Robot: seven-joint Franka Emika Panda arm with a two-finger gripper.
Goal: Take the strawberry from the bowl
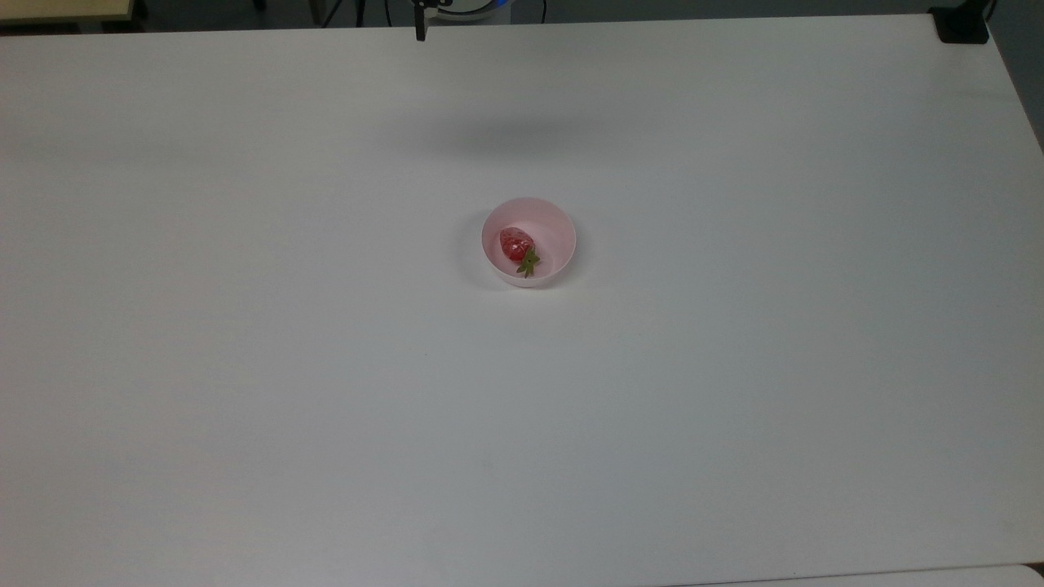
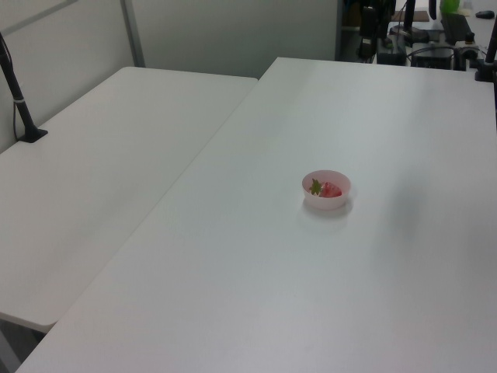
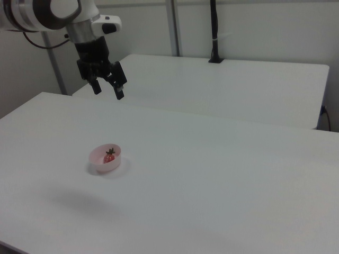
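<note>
Lying in pink bowl (image 1: 563, 236): glossy red strawberry (image 1: 516, 244), green-topped; end effector (image 3: 108, 89) spread wide above.

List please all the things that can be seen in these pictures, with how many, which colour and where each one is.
bowl: one, pale pink, standing near the middle of the front table.
strawberry: one, red with green leaves, lying inside the bowl, toward the top view's left of it.
front table: one, white, carrying the bowl.
second table: one, white, beside the front table, behind it in the right view.
black post: one, standing on the far edge of the second table in the right view.
robot arm: one, white with dark joints, at the right view's upper left.
gripper: one, black, open, hanging in the air above the front table, apart from the bowl.
</note>
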